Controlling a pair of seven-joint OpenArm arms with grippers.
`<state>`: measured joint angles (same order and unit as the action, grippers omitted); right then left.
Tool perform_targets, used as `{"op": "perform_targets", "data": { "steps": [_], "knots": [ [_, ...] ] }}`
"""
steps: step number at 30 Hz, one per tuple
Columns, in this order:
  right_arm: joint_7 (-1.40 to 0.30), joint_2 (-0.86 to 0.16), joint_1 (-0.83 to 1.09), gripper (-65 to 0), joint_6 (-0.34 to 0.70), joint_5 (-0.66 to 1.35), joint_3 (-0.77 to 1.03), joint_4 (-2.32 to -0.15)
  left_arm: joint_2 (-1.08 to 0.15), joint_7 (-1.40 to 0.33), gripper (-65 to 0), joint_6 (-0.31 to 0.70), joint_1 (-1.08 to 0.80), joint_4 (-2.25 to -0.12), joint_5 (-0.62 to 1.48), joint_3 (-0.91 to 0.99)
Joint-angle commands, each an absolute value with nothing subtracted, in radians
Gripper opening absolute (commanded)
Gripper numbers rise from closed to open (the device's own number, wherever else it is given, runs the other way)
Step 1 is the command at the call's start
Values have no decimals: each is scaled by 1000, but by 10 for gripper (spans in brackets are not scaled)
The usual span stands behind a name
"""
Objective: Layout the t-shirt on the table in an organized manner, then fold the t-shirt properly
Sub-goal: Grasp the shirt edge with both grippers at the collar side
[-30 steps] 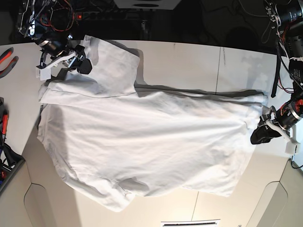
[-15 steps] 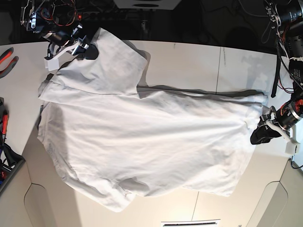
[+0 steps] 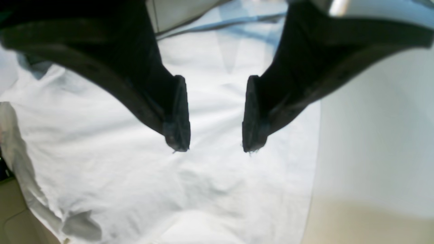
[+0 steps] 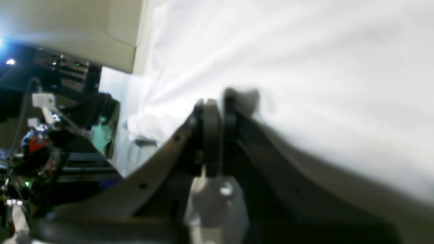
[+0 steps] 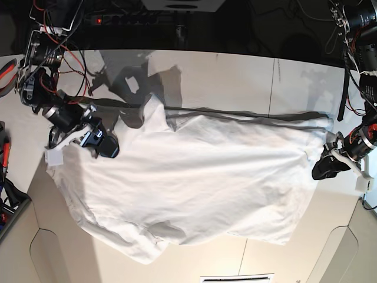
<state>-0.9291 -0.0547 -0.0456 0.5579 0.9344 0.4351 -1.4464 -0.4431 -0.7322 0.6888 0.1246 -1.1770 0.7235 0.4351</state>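
While right tool (image 5: 101, 143) pinches t-shirt (image 5: 194, 177), sleeve now drawn inward, folding begun; left tool (image 3: 214, 115) spread above hem.

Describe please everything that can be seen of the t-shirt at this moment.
The t-shirt is plain white, soft-looking and wrinkled, with no print visible. It lies spread across the white table, long side running left to right in the base view, one sleeve bunched near the bottom edge. Its upper left part is pulled into a raised fold. The right gripper is shut on that part of the cloth. The left gripper is open at the opposite edge, gripping nothing. The collar cannot be made out.
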Motion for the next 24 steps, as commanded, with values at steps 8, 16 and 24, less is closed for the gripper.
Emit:
{"op": "perform_targets", "data": {
  "steps": [8, 16, 24],
  "knots": [
    [-804, -63, -196, -429, 565, 757, 435, -1462, -462, -707, -362, 698, 141, -1194, 744, 440],
    [-775, -64, -208, -408, 562, 741, 435, -1462, -463, -707, -362, 698, 141, -1194, 743, 440],
    [-830, -64, -207, -650, 564, 741, 439, -1463, -463, -701, -383, 698, 141, -1194, 756, 440]
  ]
}}
